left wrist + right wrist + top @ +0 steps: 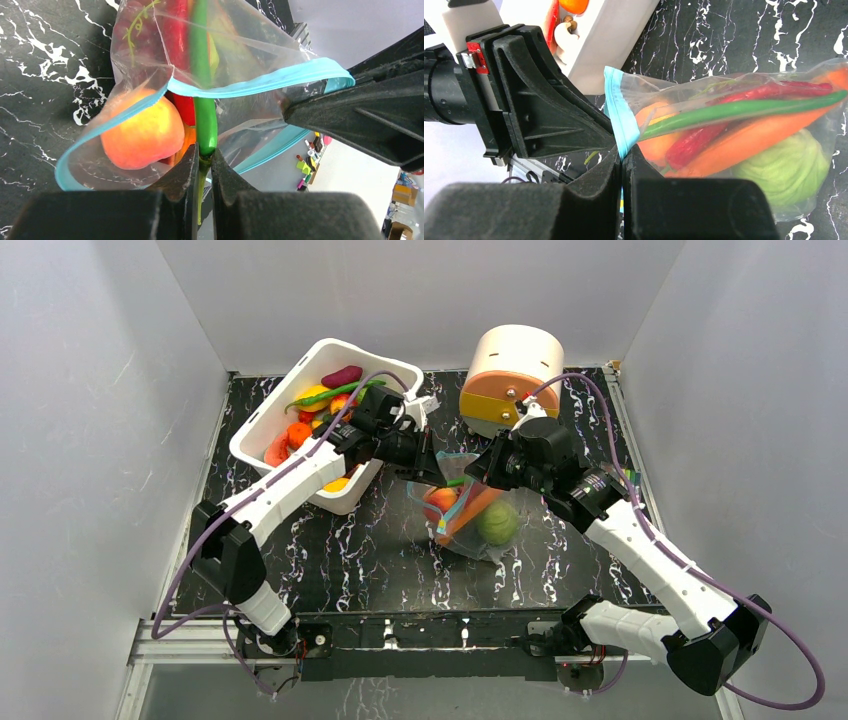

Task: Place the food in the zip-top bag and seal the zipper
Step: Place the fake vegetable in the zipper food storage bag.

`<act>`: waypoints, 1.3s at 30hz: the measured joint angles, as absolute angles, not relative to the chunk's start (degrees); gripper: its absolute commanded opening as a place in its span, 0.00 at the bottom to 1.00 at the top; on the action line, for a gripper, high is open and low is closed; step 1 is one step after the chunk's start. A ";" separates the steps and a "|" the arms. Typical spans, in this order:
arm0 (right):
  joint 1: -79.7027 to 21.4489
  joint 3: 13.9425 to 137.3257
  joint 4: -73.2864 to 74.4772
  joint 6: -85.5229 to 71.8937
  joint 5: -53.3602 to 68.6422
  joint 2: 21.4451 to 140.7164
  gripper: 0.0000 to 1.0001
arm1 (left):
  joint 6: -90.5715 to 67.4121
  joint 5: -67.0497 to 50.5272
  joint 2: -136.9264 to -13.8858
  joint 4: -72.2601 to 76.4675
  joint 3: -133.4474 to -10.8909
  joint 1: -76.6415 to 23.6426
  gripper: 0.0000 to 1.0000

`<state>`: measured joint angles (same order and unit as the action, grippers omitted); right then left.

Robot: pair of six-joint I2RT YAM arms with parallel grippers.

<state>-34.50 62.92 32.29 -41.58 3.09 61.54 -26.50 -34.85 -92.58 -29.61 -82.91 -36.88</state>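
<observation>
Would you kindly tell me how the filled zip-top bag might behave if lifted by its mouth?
Probably floppy: the zip-top bag creases and its zipper bows beside the right pincer. It would likely sag around the cabbage, and the smooth film may slip.

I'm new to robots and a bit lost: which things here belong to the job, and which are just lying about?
Job: zip-top bag, blue zipper, green pepper in left pincer, peach, carrot, cabbage, right pincer on the zipper, toy food in white bin.
Lying about: round cream-and-orange tub.
</observation>
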 measured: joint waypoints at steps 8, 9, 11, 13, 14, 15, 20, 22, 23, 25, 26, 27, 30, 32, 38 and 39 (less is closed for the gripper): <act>-34.52 62.87 32.29 -42.48 3.29 61.54 0.00 | -28.12 -32.73 -92.64 -25.54 -80.99 -38.94 0.00; -34.54 62.87 32.29 -42.54 3.36 61.54 0.00 | -28.29 -32.34 -92.64 -24.95 -80.58 -39.18 0.00; -34.61 62.87 32.29 -42.59 3.42 61.54 0.00 | -28.69 -31.81 -92.64 -23.79 -79.66 -39.44 0.00; -34.76 62.87 32.29 -42.59 3.46 61.54 0.00 | -29.23 -31.14 -92.64 -22.81 -78.85 -39.62 0.00; -34.81 62.87 32.29 -42.59 3.51 61.54 0.00 | -29.50 -30.79 -92.64 -22.46 -78.61 -39.66 0.00; -34.85 62.87 32.29 -42.59 3.60 61.54 0.00 | -29.69 -30.55 -92.64 -22.15 -78.46 -39.72 0.00; -34.92 62.87 31.66 -42.81 3.66 61.54 0.00 | -30.89 -29.54 -92.64 -19.64 -77.87 -40.16 0.00; -35.20 62.87 31.22 -43.03 3.97 61.54 0.00 | -31.20 -29.36 -92.64 -18.87 -77.87 -40.45 0.00; -35.33 62.87 31.20 -43.00 4.19 61.56 0.00 | -31.33 -29.10 -92.64 -18.90 -77.87 -40.64 0.00; -35.66 62.87 31.20 -42.92 4.54 61.71 0.00 | -31.79 -28.14 -92.64 -20.14 -78.00 -41.10 0.00; -35.86 62.87 31.09 -42.81 4.60 61.89 0.00 | -32.05 -27.94 -92.64 -20.36 -78.02 -41.12 0.00; -36.05 62.87 30.98 -42.81 4.86 62.08 0.00 | -32.49 -27.97 -92.64 -20.21 -78.00 -41.12 0.00; -37.30 62.87 30.24 -42.81 5.34 62.54 0.00 | -34.48 -28.14 -92.64 -17.45 -77.60 -41.21 0.00; -38.20 62.87 29.82 -42.81 5.37 62.85 0.00 | -35.18 -28.14 -92.64 -14.92 -75.53 -41.63 0.00; -39.07 62.87 29.74 -42.85 4.91 63.00 0.00 | -35.40 -26.72 -93.14 -13.19 -73.34 -42.63 0.00; -39.24 62.87 29.69 -42.87 4.84 63.00 0.00 | -35.40 -26.50 -93.19 -13.04 -73.06 -42.68 0.00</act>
